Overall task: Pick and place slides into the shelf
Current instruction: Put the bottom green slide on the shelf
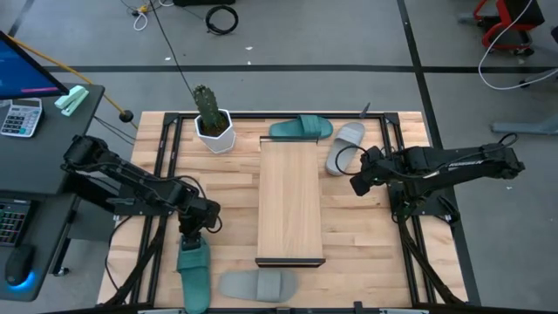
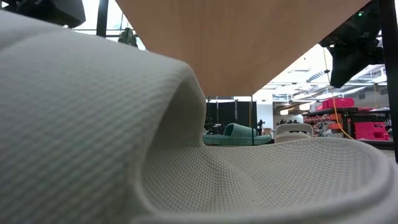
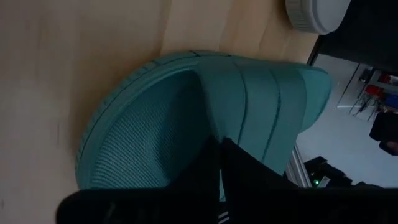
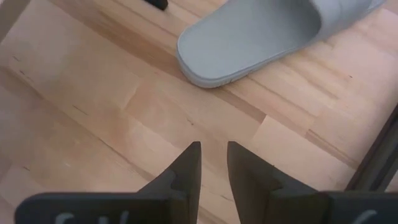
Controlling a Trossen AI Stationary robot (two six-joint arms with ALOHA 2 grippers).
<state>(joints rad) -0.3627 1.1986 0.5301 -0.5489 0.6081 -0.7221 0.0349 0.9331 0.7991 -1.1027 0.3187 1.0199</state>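
The shelf (image 1: 292, 201) is a long light board lying in the table's middle. One teal slide (image 1: 193, 272) is near the table's near-left corner, sole down. My left gripper (image 1: 190, 228) stands over its far end. In the left wrist view the shut left gripper (image 3: 221, 144) is at the strap's edge (image 3: 208, 99). A grey slide (image 1: 259, 283) lies at the near edge and fills the low view (image 2: 124, 137). A second teal slide (image 1: 301, 129) and a second grey slide (image 1: 346, 146) lie by the far edge. My right gripper (image 4: 212, 149) is narrowly open above bare table. My left gripper holds the teal slide by the strap with shut fingers. Their tips stand at the heel-side edge of the strap (image 3: 214, 124), over the footbed (image 3: 149, 143). The slide is starting to lift off the table.
A potted cactus (image 1: 212, 122) in a white pot stands at the far-left of the table. Dark metal frame rails (image 1: 166, 166) run along both sides of the table. A desk with a calculator (image 1: 19, 116) stands to the left.
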